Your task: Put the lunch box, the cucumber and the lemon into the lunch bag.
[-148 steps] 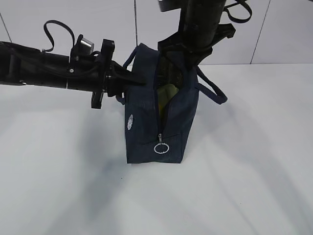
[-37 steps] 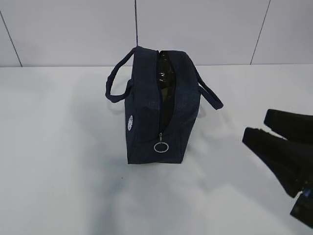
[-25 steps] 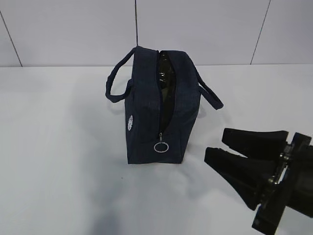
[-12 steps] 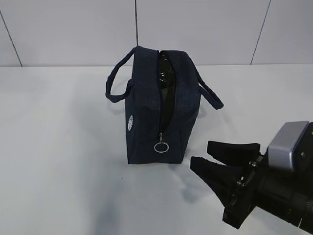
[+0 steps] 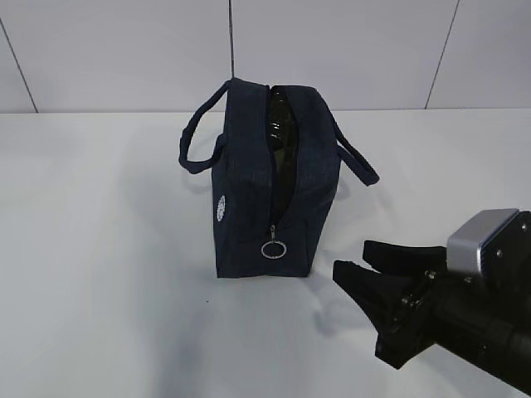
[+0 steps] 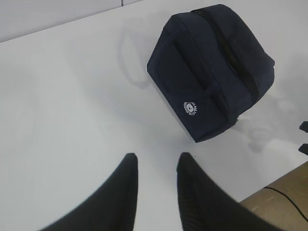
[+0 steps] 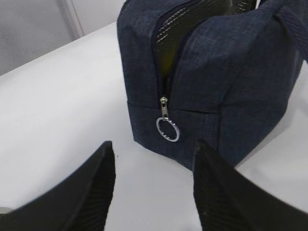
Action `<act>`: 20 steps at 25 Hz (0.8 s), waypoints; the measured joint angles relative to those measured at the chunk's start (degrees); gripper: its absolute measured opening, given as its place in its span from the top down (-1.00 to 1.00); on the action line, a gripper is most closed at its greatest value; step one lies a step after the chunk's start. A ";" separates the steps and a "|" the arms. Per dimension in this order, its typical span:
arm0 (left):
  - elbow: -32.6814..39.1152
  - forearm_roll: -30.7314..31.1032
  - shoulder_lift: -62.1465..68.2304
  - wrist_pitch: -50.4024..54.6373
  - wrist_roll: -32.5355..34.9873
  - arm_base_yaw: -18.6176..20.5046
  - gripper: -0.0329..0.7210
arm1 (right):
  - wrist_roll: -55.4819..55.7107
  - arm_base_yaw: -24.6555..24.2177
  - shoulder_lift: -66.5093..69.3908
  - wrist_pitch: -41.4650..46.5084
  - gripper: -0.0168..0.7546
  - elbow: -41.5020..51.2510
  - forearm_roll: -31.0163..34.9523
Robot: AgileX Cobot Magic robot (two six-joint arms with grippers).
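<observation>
Lunch bag (image 5: pixel 265 186) stands upright on the white table (image 5: pixel 99 274), roughly mid-scene, zipper end facing the exterior camera. Top zipper is undone, opening gapes; silver ring pull (image 5: pixel 274 249) hangs low on the near end panel. Two loop handles droop out to either side. Round white logo patch (image 6: pixel 191 108) sits on one long side, seen in the left wrist view. Silvery lining shows inside the opening in the right wrist view, with a sliver of yellow-green (image 7: pixel 167 60) behind the zipper edge; cannot tell which item that is. In the exterior view something dark and glossy shows in the gap, not identifiable. Lunch box, cucumber and lemon are not separately visible anywhere on the table.

Right gripper (image 5: pixel 361 265) is low over the table, just right of and in front of the bag's near end, jaws apart fairly wide, nothing between them, aimed at the bag's end panel but not touching. Left gripper (image 6: pixel 156 161) hovers well apart from the bag over bare table, jaws at a narrow gap, empty.
</observation>
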 joint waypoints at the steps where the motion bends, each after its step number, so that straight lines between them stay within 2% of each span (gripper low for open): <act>1: 0.00 0.00 0.00 0.00 0.00 0.00 0.37 | 0.00 0.00 0.00 -0.09 -0.09 0.00 0.86; 7: 0.00 0.00 0.00 0.00 0.00 0.00 0.37 | -2.07 0.00 0.00 -0.13 -0.09 0.00 4.57; 10: -0.04 0.00 0.00 0.00 0.00 0.00 0.37 | -6.24 0.00 0.00 -0.13 -0.09 0.00 4.68; 20: -0.04 0.73 0.00 0.00 0.00 0.00 0.37 | -10.47 0.00 5.25 -0.37 -0.09 -0.09 5.15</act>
